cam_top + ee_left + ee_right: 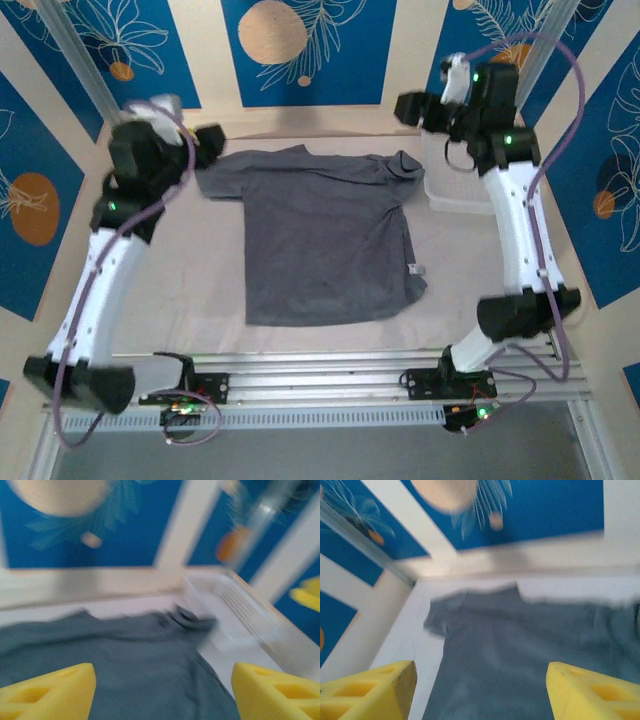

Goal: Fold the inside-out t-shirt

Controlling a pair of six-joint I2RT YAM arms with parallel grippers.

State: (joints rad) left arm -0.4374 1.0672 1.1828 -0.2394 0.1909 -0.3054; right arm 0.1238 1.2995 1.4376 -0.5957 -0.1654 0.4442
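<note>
The worktop [180, 290], covered in a pale cloth, was enclosed by walls [300, 50] of blue panels printed with white leaves and orange discs. The inside-out t-shirt [330, 240] was laid out flat in the middle of the worktop, with the collar turned to the far wall and the hem toward the arm bases. Its left sleeve was spread outward, while the right sleeve was bunched up just beside a white mesh basket [455, 190] at the far right. A small white tag [415, 270] was seen near the hem on the right side.

The left gripper [164, 680] was held above the far left corner of the shirt, near the spread sleeve; its yellow fingers [47, 692] were parted wide and nothing was held between them. The right gripper [480, 675] was raised near the basket at the far right, likewise spread open and empty, with the grey fabric seen below it. Both wrist views were blurred.
</note>
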